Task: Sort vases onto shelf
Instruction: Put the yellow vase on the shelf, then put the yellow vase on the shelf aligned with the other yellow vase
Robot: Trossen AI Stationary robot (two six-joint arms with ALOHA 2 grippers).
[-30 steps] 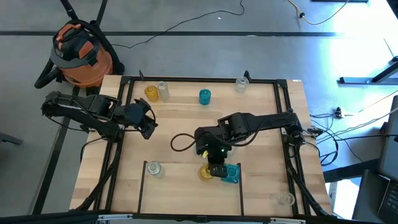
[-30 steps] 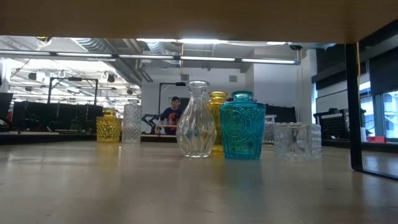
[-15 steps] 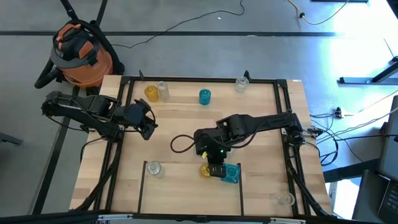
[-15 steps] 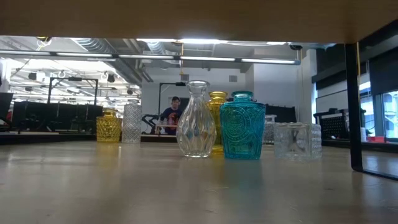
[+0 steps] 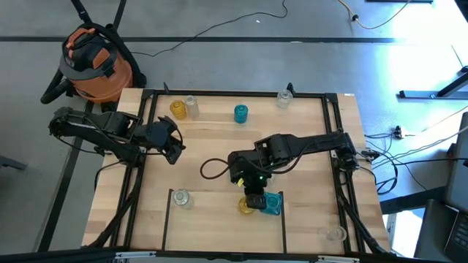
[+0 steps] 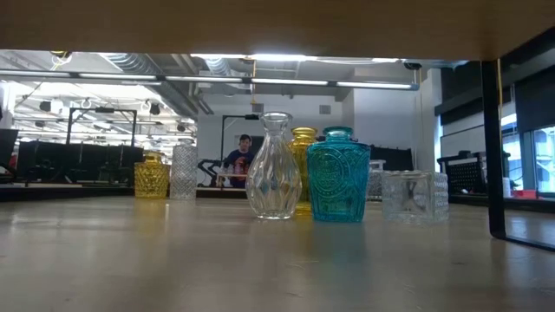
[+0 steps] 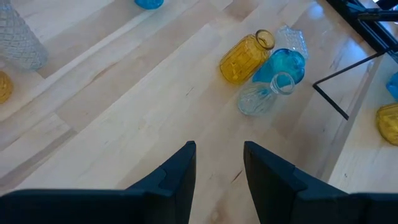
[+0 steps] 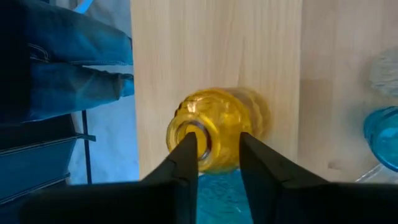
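The amber vase (image 5: 245,204) stands toward the back of the pale-wood shelf (image 5: 219,157), in the middle section, just beside a teal vase (image 5: 273,204). In the right wrist view the same amber vase (image 8: 214,138) is seen from above, its round mouth between the two dark fingers (image 8: 186,163). The right claw (image 5: 254,200) hangs directly over it, fingers spread only a little wider than the vase's neck; whether the pads actually press on the glass I cannot tell.

A clear vase (image 5: 180,197) stands alone in the near left section, and another clear one (image 5: 335,234) sits near the right front corner. Along the far edge are a second amber vase (image 5: 178,109) touching or just beside a clear one (image 5: 191,107), a teal vase (image 5: 240,112) farther right, and a clear vase (image 5: 284,97) at the far rail.

The left claw (image 5: 173,143) waits over the left side of the table, well apart from the vases, its fingers (image 7: 181,171) parted with nothing between them.

From table height, a clear fluted vase (image 6: 274,168), a tall amber one (image 6: 303,149) behind it, a teal vase (image 6: 338,176) and a clear square vase (image 6: 415,196) stand in a close group. A person (image 6: 242,161) shows far back in the room.

An orange shop vacuum (image 5: 91,62) sits on the floor beyond the table's left corner.
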